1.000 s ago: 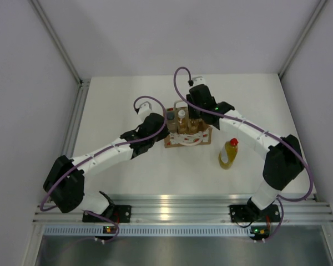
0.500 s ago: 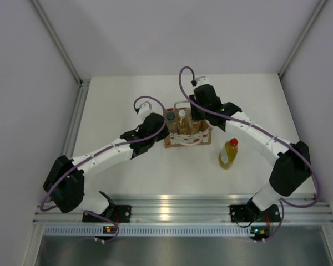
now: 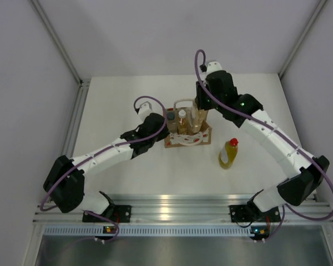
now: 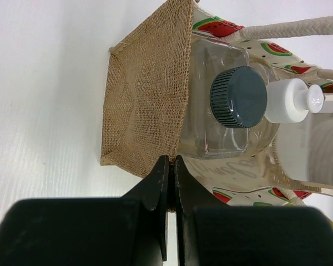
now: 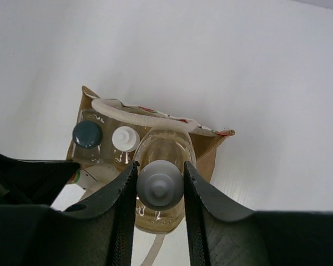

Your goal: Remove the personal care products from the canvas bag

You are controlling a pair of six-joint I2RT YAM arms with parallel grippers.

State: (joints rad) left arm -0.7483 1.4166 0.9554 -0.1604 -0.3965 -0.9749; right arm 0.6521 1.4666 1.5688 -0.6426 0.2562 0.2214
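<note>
Top external view is showing the yellow bottle standing on the table nearest the arms, right of the canvas bag. Farther back, the left gripper is pinching the bag's burlap edge, fingers closed. The right gripper is clamping an amber bottle by its neck at the bag's right end, beside the grey-capped bottle and white-capped bottle inside.

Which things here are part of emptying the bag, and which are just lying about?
Job: tan burlap bag with white rope handles; clear bottle with dark grey cap and white-capped bottle, both inside; pale-capped amber bottle in the right gripper; yellow red-capped bottle out on the table; left gripper pinching the bag's edge.
Nothing loose, just rig: purple cables; aluminium rail.
</note>
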